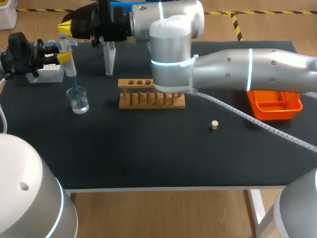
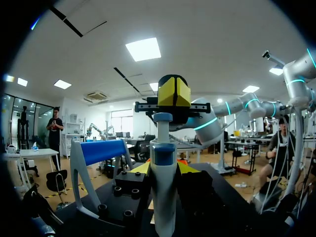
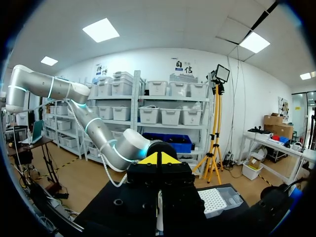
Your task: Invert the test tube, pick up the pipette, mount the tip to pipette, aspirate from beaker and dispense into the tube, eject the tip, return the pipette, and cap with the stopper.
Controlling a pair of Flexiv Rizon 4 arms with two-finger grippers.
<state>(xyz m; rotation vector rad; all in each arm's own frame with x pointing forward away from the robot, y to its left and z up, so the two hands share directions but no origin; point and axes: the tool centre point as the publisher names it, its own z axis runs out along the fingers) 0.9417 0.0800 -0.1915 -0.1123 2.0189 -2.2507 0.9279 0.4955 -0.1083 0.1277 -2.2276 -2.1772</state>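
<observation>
My left gripper (image 1: 61, 58) is shut on the white pipette (image 1: 69, 63), holding it upright at the table's far left. The pipette's blue tip (image 1: 75, 88) reaches down into the clear beaker (image 1: 79, 100). From the right, my right arm stretches across the table, and its shut gripper (image 1: 66, 28) sits just above the pipette's top. In the left wrist view the pipette (image 2: 163, 182) stands between my left gripper's (image 2: 164, 170) fingers, with the right gripper's yellow tips (image 2: 174, 91) over the plunger (image 2: 163, 117). My right gripper (image 3: 158, 159) shows shut. The cream stopper (image 1: 214, 125) lies on the mat.
A wooden tube rack (image 1: 148, 95) stands mid-table, partly behind my right arm. The white pipette stand (image 1: 109, 58) is behind it. A white tip box (image 1: 48, 73) sits under my left gripper, also seen as tip box (image 3: 217, 200). An orange tray (image 1: 274, 103) is at the right.
</observation>
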